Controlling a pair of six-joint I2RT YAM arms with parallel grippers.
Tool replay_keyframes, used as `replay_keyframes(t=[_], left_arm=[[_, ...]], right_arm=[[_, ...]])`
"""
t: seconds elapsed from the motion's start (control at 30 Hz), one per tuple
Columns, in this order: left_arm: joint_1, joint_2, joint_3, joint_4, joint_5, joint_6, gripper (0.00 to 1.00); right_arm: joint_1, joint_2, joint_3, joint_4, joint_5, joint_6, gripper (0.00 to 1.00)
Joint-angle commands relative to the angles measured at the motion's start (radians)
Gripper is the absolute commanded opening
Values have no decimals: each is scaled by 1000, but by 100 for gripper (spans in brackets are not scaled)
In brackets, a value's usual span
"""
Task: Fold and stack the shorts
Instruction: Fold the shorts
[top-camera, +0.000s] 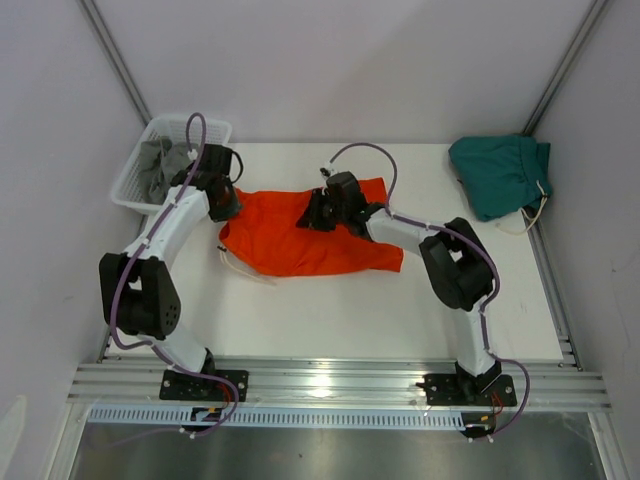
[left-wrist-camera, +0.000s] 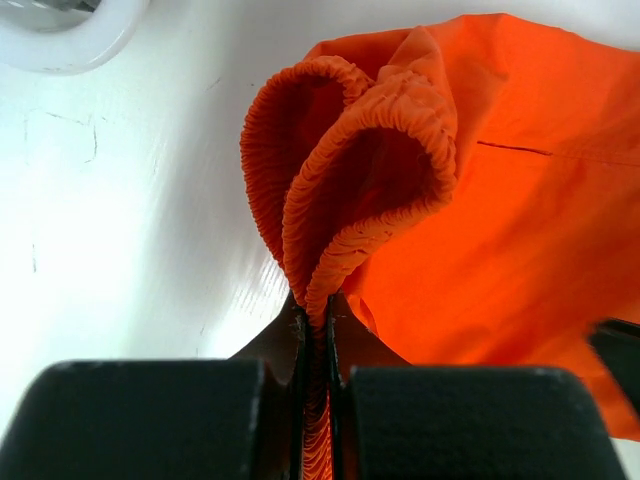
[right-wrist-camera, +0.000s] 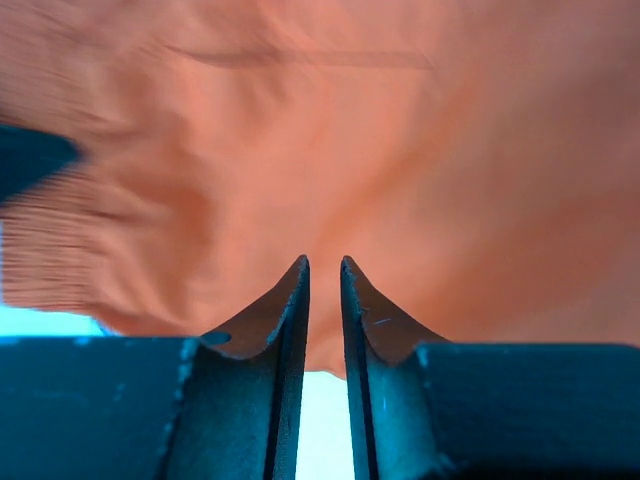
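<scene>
Item: my left gripper (left-wrist-camera: 317, 305), clamped on the waistband (left-wrist-camera: 385, 120) of the orange shorts (top-camera: 300, 245), near the basket (top-camera: 128, 188). Item: my right gripper (right-wrist-camera: 325, 265), slightly parted, empty, farther from the basket. It needs a firm hold before I fold.

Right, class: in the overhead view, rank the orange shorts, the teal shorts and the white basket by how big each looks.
1. orange shorts: clearly the largest, spread across the table's middle.
2. teal shorts and white basket: these look about alike, and the basket is partly hidden, so I would not rank one above the other.
</scene>
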Motion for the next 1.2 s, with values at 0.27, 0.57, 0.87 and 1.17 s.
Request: replay_keyframes(t=[0.27,0.57,0.87,1.17], left_arm=[[-66,-48,154,-143,-136,33,0],[-100,-20,254,-304,-268,45,0],[-124,-35,278,-366,-305,56,0],[-177,-47,254,-375,-354,32,0]], right_arm=[[95,156,-13,76,35,24,20],[251,242,29,62,119,77,17],[270,228,89,48,101,82,16],[175,112,13,114,29,107,0]])
